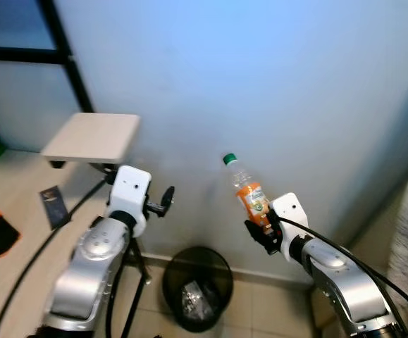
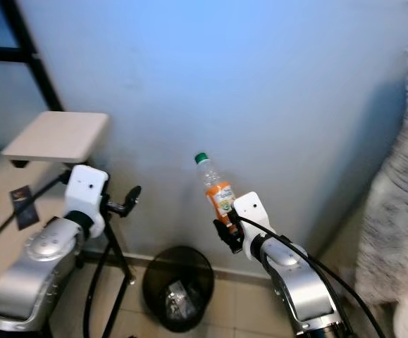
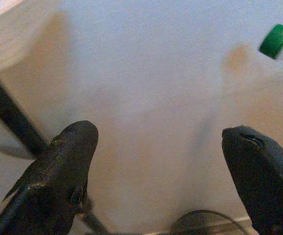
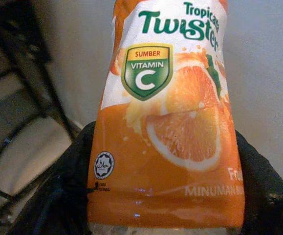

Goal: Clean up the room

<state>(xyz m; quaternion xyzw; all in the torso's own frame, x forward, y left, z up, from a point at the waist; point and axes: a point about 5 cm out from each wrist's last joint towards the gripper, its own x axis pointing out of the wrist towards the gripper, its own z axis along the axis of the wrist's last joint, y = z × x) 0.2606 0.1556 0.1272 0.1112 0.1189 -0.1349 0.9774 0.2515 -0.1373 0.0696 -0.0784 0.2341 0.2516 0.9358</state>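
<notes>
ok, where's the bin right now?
The bin sits on the floor against the wall, low and central in the eye views, below and between the left tool and the right tool's bottle.

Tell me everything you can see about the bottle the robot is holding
The bottle is clear plastic with a green screw cap still on and an orange Tropicana Twister label showing a sliced orange and a vitamin C badge. Its clear upper part looks empty. The right gripper is shut on its lower part, fingers on both sides of the label. It is held up in the air, neck up and tilted toward the robot's left, in front of the pale wall, higher than the black bin and to its right.
</notes>
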